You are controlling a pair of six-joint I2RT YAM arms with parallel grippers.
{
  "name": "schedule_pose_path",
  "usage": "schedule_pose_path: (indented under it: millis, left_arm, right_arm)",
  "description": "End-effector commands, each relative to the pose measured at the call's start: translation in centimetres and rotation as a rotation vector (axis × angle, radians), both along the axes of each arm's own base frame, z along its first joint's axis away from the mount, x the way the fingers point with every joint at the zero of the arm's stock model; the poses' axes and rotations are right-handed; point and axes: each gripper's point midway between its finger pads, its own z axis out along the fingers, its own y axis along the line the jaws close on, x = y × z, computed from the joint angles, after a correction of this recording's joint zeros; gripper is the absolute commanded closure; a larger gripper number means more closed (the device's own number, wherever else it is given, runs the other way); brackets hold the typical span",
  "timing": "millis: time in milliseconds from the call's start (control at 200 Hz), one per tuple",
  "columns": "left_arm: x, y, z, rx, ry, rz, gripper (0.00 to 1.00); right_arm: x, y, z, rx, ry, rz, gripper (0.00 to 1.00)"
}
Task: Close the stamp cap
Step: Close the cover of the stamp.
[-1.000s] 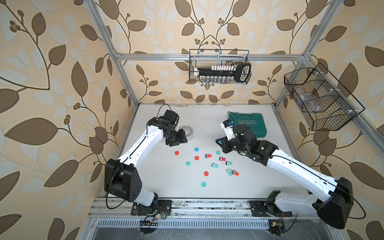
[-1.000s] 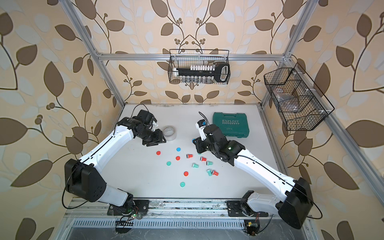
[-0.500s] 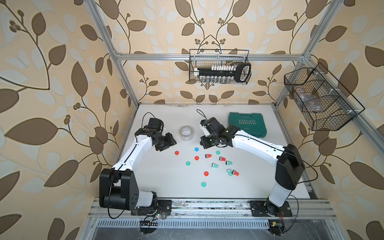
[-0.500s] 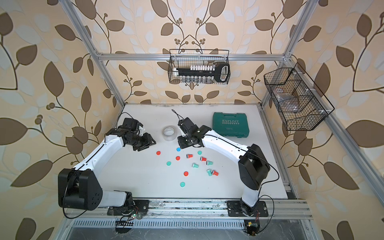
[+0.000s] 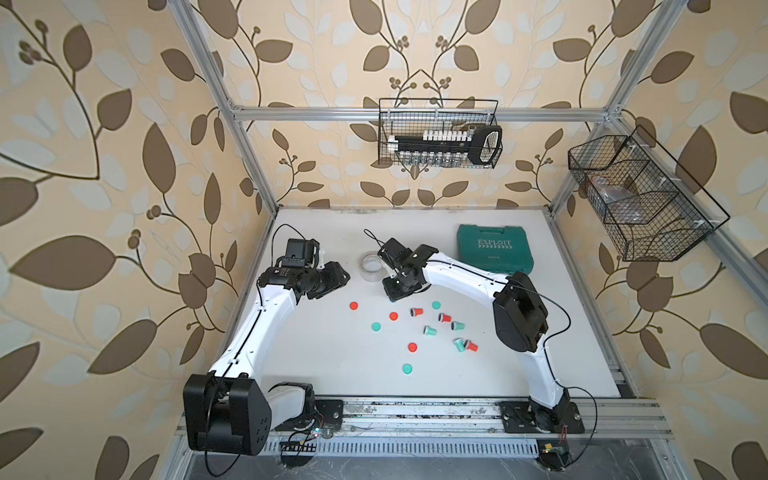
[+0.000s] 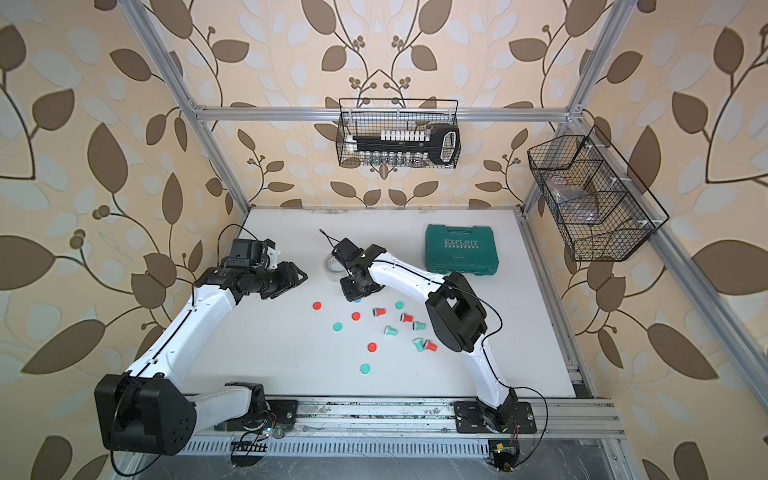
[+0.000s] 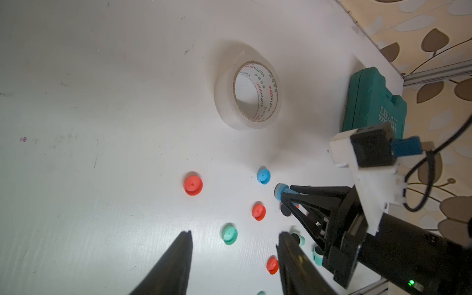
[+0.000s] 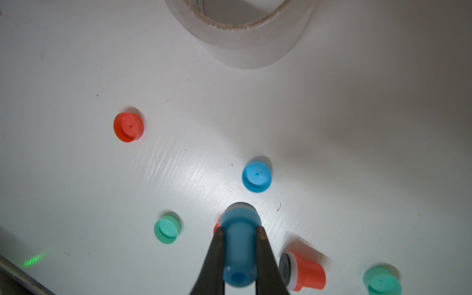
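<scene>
- The white table (image 5: pixel 332 365) is shared with a green case (image 5: pixel 494 253) and a tape roll (image 7: pixel 223 102). Neither is needed for this job, so both can be ignored tbh.
- The left gripper (image 7: pixel 235 233) is parked out towards the left side. Its jaws are partly apart and nothing is held between them, so no part is being played by it right now.
- The right gripper (image 8: pixel 240 231) is clamped on the barrel of a blue stamp (image 8: pixel 238 258). The stamp is held low over the table with its dark pad end pointed forward and down. So the pick-up part can be counted as done.
- Some red and teal stamps (image 5: pixel 444 318) are lying around on their sides, with loose caps (image 5: pixel 353 306) in the same colours scattered between them. None of those look capped, as far as can be made out.
- The blue cap (image 8: pixel 256 176) is sat on the table just beside the stamp's tip, between it and the tape roll. It's near but clearly apart, so nothing is lined up or touching yet.
- What's left is basically the whole closing bit. The stamp has to be brought over the cap, squared up and pushed in until it's seated.
- One detail: a sunken floor with a tiny dot is shown inside the cap's rim, so its open side is facing up. That can be settled from these views.
- Overall it'd be called roughly halfway: stamp in hand, cap found, no closing done.
</scene>
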Motion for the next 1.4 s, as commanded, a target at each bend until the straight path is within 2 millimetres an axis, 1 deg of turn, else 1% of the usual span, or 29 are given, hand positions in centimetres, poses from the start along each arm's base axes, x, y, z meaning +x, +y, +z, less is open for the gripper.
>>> schedule_pose_path:
  millis: [0, 95, 165, 235, 345, 690, 935, 1120, 1395]
  left_arm:
    - [0.2, 0.2, 0.1, 0.003, -0.007, 0.005, 0.43]
    - [0.0, 0.3, -0.5, -0.005, 0.017, 0.020, 0.42]
    - [-0.2, -0.1, -0.9, -0.032, 0.038, 0.014, 0.42]
    - [-0.1, -0.8, -0.9, -0.069, 0.041, 0.002, 0.41]
    - [0.1, -1.1, -0.7, -0.093, 0.034, -0.007, 0.41]
    - [-0.1, -1.1, -0.9, -0.086, 0.038, -0.012, 0.41]
    - [-0.3, -0.9, -0.8, -0.074, 0.040, -0.014, 0.40]
    - [-0.3, -0.9, -0.9, -0.073, 0.042, -0.013, 0.39]
    - [-0.2, -1.1, -1.0, -0.080, 0.048, -0.019, 0.39]
  right_arm:
    - [-0.2, 0.0, -0.5, -0.053, 0.007, 0.001, 1.00]
    - [-0.1, -0.1, -0.9, -0.070, 0.012, 0.003, 1.00]
    - [0.0, -0.3, -1.2, -0.089, 0.013, 0.004, 1.00]
    - [0.0, -0.4, -1.4, -0.102, 0.012, 0.005, 1.00]
    - [0.0, -0.4, -1.8, -0.108, 0.014, 0.003, 1.00]
    - [0.3, -0.1, -2.8, -0.115, 0.021, 0.004, 1.00]
    - [0.6, 0.3, -2.8, -0.105, 0.017, 0.009, 1.00]
    - [1.0, 0.6, -2.4, -0.099, -0.002, 0.007, 1.00]
    - [1.3, 0.5, -3.1, -0.120, 0.002, 0.009, 1.00]
